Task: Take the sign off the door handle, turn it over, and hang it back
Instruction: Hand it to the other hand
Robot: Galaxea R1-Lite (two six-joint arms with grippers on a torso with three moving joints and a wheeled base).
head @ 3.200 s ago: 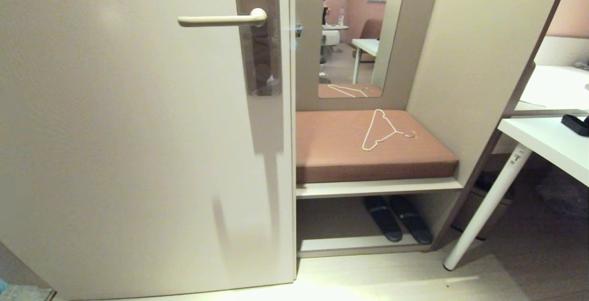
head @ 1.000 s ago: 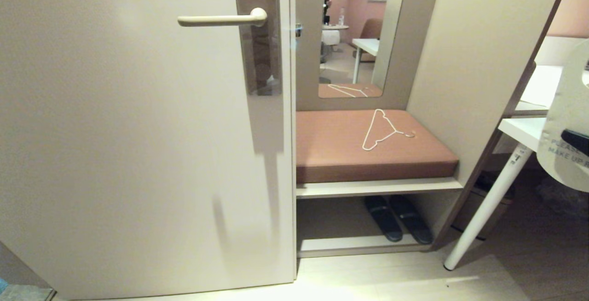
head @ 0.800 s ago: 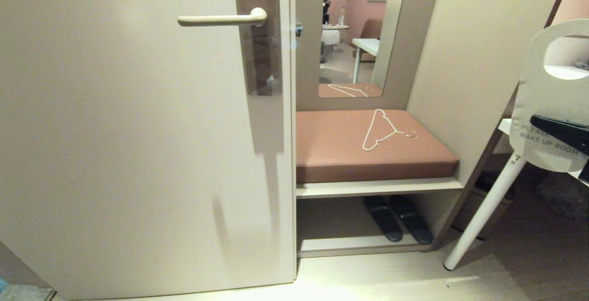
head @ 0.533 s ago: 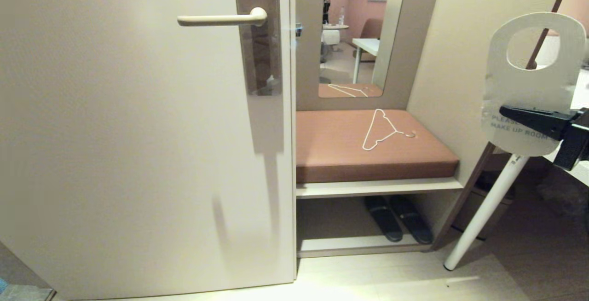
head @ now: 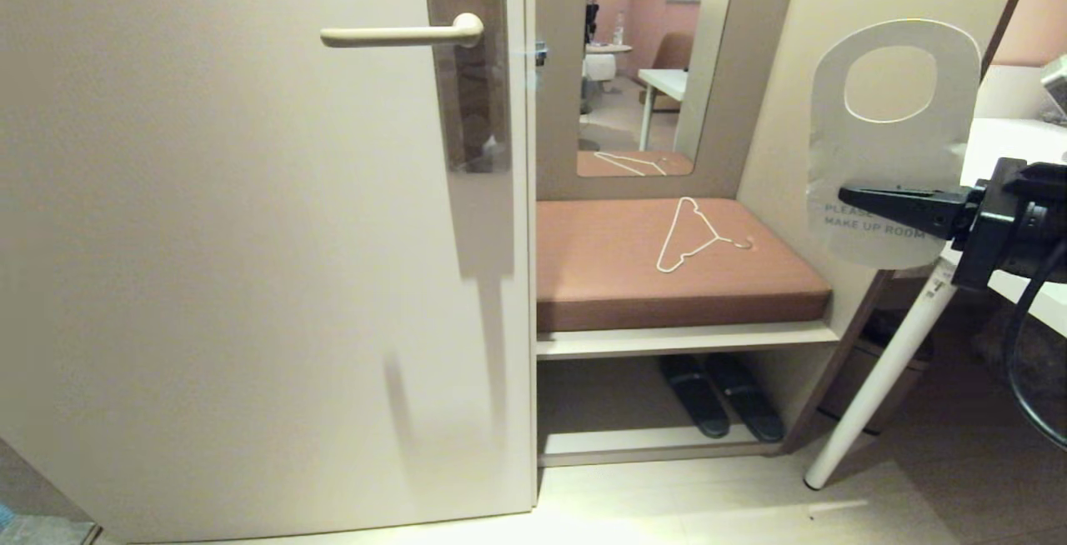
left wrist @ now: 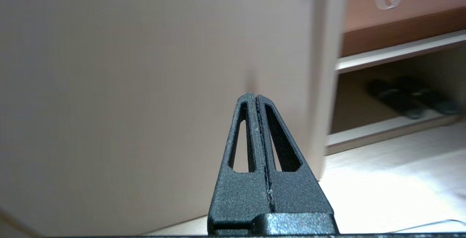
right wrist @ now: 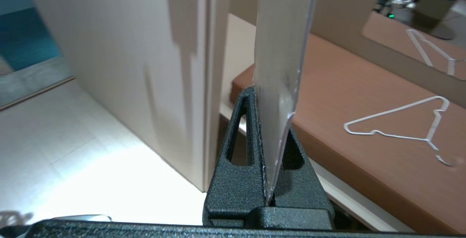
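The sign [head: 884, 153] hangs in the air at the right, upright, hole at the top, white side with grey "MAKE UP ROOM" text facing me. My right gripper [head: 850, 196] reaches in level from the right and is shut on the sign's lower part. From the right wrist, the sign [right wrist: 282, 41] stands edge-on, pinched in the right gripper [right wrist: 256, 94]. The door handle [head: 392, 35] is bare, far left of the sign, on its brownish plate [head: 471, 95]. My left gripper [left wrist: 255, 98] is shut with nothing in it, low in front of the door.
A brown bench cushion [head: 600, 278] with a white wire hanger [head: 692, 237] lies between door and sign. A mirror [head: 642, 53] stands above it, dark slippers [head: 721, 395] below. A white desk [head: 1029, 295] and its slanted leg [head: 884, 378] are close behind my right arm.
My right gripper has come in from the right edge, carrying the sign leftward and upward. The door handle has stayed bare.
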